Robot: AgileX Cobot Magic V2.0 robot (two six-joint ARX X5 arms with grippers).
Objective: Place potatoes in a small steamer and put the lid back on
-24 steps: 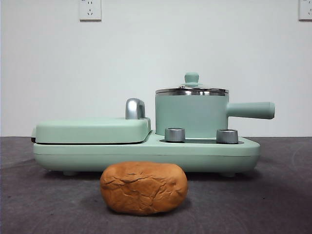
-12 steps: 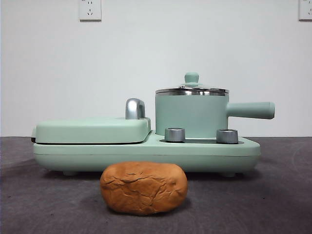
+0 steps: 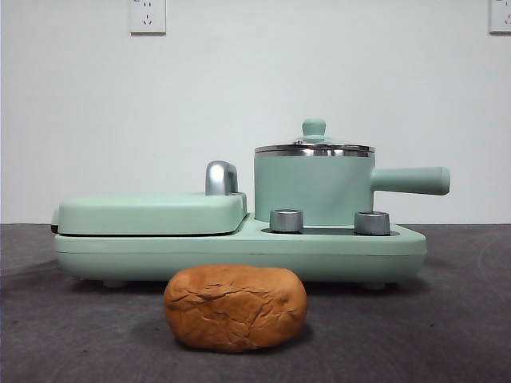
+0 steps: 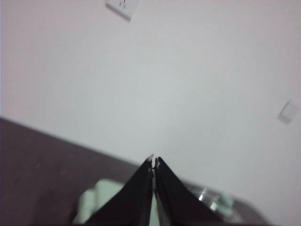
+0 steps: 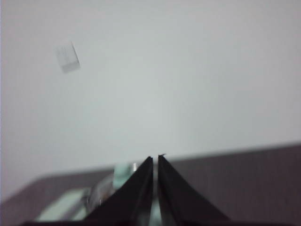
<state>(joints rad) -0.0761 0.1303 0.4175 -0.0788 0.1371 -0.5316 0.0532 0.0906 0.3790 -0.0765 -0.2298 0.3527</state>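
An orange-brown bread loaf with a cracked crust lies on the dark table in front of the appliance. Behind it the small mint-green steamer [image 3: 313,190] stands on the appliance's right half, its long handle [image 3: 411,180] pointing right. The glass lid [image 3: 314,145] with its green knob rests on the steamer. Neither arm shows in the front view. My left gripper [image 4: 154,161] is shut and empty, held high and aimed toward the wall; the appliance and the lid [image 4: 212,201] show blurred past its jaws. Likewise shut and empty, my right gripper [image 5: 155,159] hangs well above the blurred appliance.
A flat mint-green grill plate [image 3: 152,213] with a chrome handle [image 3: 221,178] takes up the appliance's left half. Two steel dials [image 3: 287,220] sit on the base in front of the steamer. A white wall with sockets [image 3: 148,15] stands behind.
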